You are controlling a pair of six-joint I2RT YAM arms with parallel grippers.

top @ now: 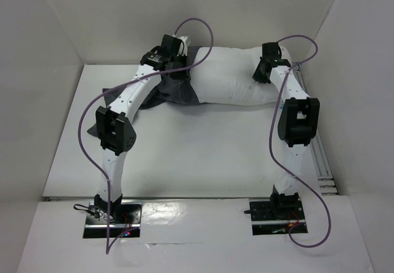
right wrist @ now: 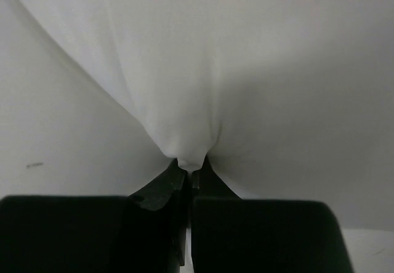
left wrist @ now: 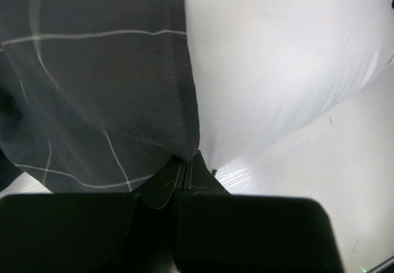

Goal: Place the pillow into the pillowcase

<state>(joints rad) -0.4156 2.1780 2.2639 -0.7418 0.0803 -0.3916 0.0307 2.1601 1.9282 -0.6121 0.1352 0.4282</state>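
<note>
White pillow (top: 237,79) lies along the bench's (top: 203,156) far edge, the right gripper (right wrist: 191,173) clenched on a pinch of it; the left gripper (left wrist: 186,164) grips the grey pillowcase (left wrist: 92,88) hem (covering the pillow's left end).

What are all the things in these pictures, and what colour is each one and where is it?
pillow: one, white, far side of the table, centre to right.
pillowcase: one, dark grey with thin light lines, at the pillow's left end.
table: one, white, under everything.
cables: two, purple, one looping off each arm.
base plates: two, black, near edge of the table.
arms: two, white and black, reaching to the far side.
left hand: one, black, shut on the pillowcase edge.
right hand: one, black, shut on a pinch of pillow.
</note>
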